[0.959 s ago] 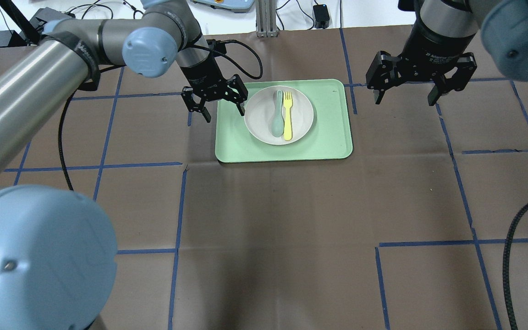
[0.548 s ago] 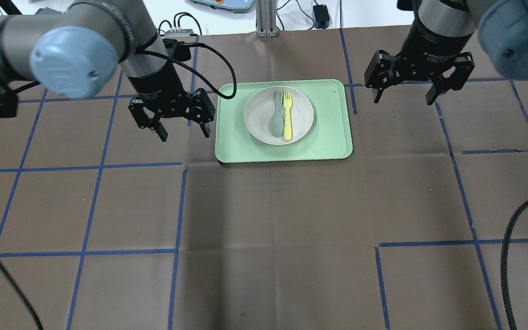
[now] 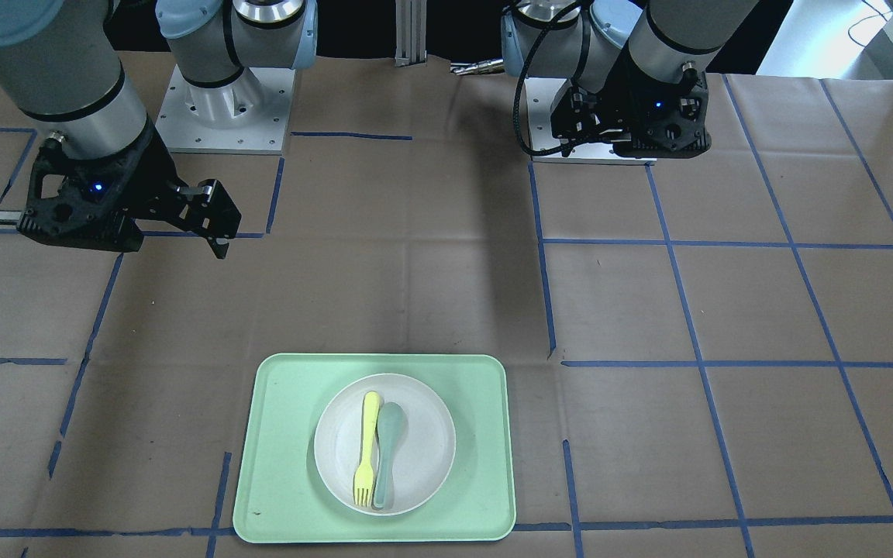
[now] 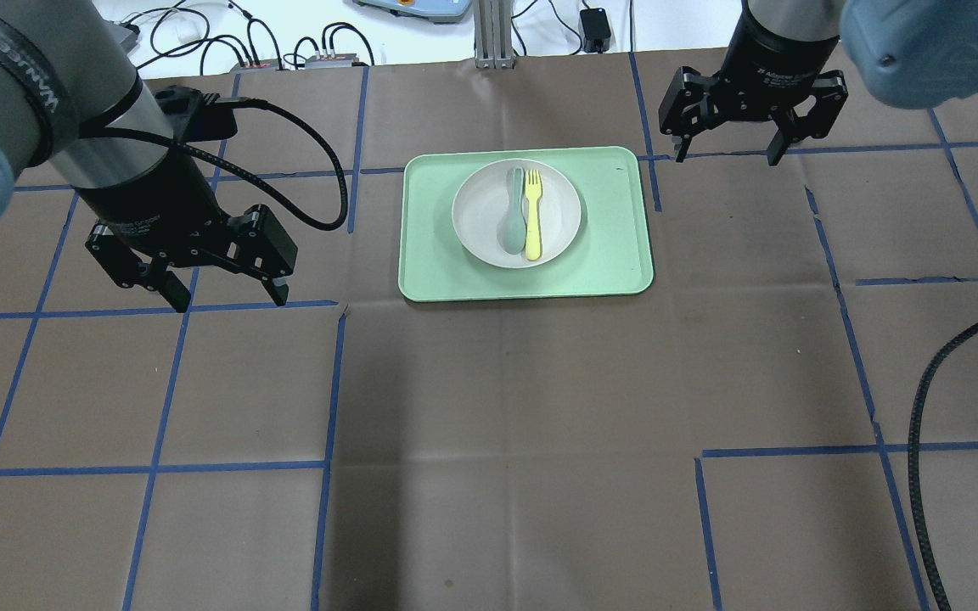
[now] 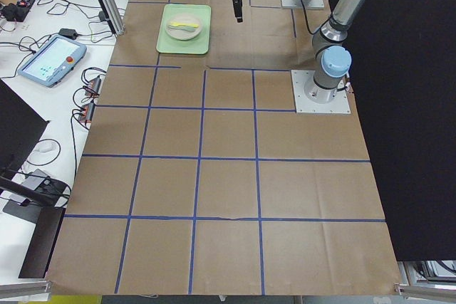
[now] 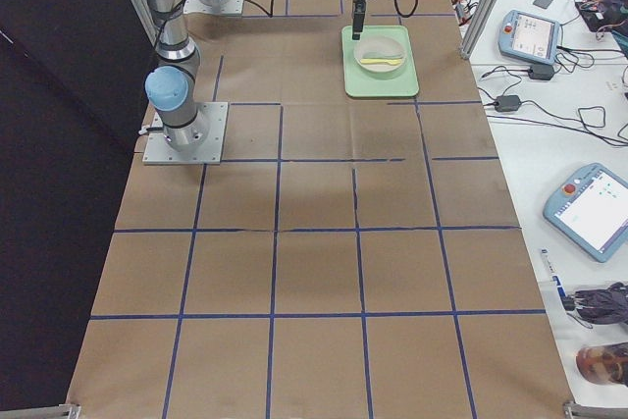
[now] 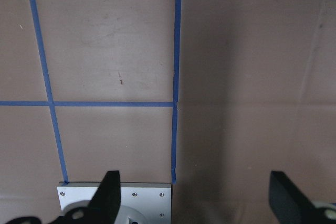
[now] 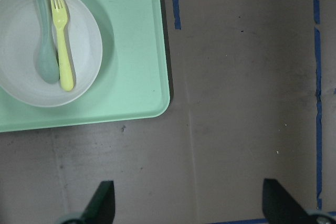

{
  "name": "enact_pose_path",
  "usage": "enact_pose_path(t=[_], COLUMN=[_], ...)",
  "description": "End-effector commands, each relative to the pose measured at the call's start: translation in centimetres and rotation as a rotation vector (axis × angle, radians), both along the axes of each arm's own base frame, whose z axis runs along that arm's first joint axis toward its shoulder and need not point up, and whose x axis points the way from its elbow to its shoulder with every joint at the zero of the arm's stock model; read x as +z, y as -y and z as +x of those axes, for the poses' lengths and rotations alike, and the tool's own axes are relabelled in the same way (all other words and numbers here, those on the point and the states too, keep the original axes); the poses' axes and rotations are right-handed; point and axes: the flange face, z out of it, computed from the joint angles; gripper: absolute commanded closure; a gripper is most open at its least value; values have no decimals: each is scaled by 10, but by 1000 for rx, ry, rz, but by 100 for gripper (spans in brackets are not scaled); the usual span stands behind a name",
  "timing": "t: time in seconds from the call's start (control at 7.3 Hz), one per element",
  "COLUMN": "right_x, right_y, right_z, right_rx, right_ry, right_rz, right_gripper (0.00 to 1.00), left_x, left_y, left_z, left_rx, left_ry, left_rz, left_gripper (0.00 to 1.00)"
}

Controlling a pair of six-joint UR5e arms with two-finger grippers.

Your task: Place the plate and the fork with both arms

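The off-white plate (image 4: 479,212) sits on the pale green tray (image 4: 608,255). The yellow fork (image 4: 532,216) lies on the plate beside a grey-green spoon (image 4: 512,222). My left gripper (image 4: 230,299) is open and empty above the table, well left of the tray. My right gripper (image 4: 725,157) is open and empty, right of the tray's far right corner. The right wrist view shows the plate (image 8: 21,72), the fork (image 8: 62,40) and the tray (image 8: 142,77) at its upper left, clear of the open gripper (image 8: 189,208). The left wrist view shows the open gripper (image 7: 197,203) over bare paper.
Brown paper with blue tape lines covers the table (image 4: 506,407). A black cable (image 4: 930,441) runs along the right side. The left arm's base plate (image 7: 152,195) shows below its gripper. Cables and pendants lie beyond the far edge (image 4: 591,25).
My left gripper has moved away from the tray's left edge, leftward and down in the overhead view, and looks larger. My right gripper has shifted slightly upward in that view. Both stay open.
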Motion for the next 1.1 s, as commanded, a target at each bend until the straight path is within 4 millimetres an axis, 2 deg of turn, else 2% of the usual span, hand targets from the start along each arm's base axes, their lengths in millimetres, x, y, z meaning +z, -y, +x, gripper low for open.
enact_pose_path(t=[0.0,0.14,0.41,0.55,0.82,0.96], right_x=[-13,-31,-56,-78,-127,-154], right_y=[33,51,84,96,99,101], right_z=[27,51,102,125,155,159], right_rx=[11,-4,-22,-2,44,50], right_ry=[-14,-27,-23,-22,-26,-26], right_rz=[-24,-12,-24,-18,10,11], right_gripper=[0,0,0,0,2,2], left_x=[1,-2,-17,-21,-16,-15], left_y=[15,16,27,34,30,28], left_z=[4,4,15,12,12,13], left_rx=[-23,-23,-34,-27,-30,-29], left_ry=[-2,-1,97,76,69,74], left_rz=[-72,-67,-41,-40,-51,-54], left_gripper=[0,0,0,0,0,0])
